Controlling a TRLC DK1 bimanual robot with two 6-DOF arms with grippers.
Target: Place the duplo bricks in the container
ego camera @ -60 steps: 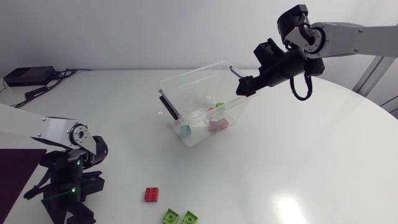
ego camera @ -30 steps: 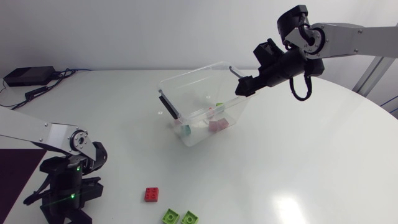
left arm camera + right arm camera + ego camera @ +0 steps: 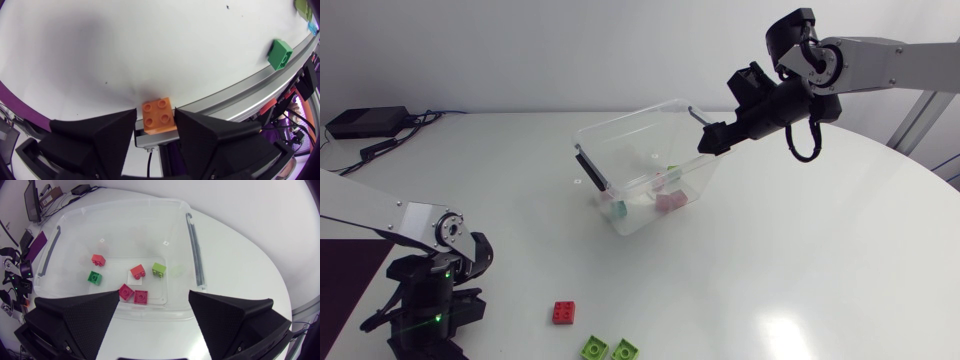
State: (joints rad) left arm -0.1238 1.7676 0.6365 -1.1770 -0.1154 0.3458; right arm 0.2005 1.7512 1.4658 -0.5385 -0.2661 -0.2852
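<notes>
The round white table [image 3: 800,250] fills the head view. The clear container [image 3: 650,125] stands above the frame's centre. The right gripper [image 3: 708,140] comes in from the upper right and hovers at the container's rim with its fingers spread wide, holding nothing. At the lower left, by the table's edge, the left gripper [image 3: 155,120] pinches an orange brick [image 3: 159,117] (studs towards its camera). Six small bricks [image 3: 138,271] lie in the container: red, green, lime and pink. A red brick [image 3: 563,312] and two green bricks [image 3: 593,348] lie loose along the bottom edge.
</notes>
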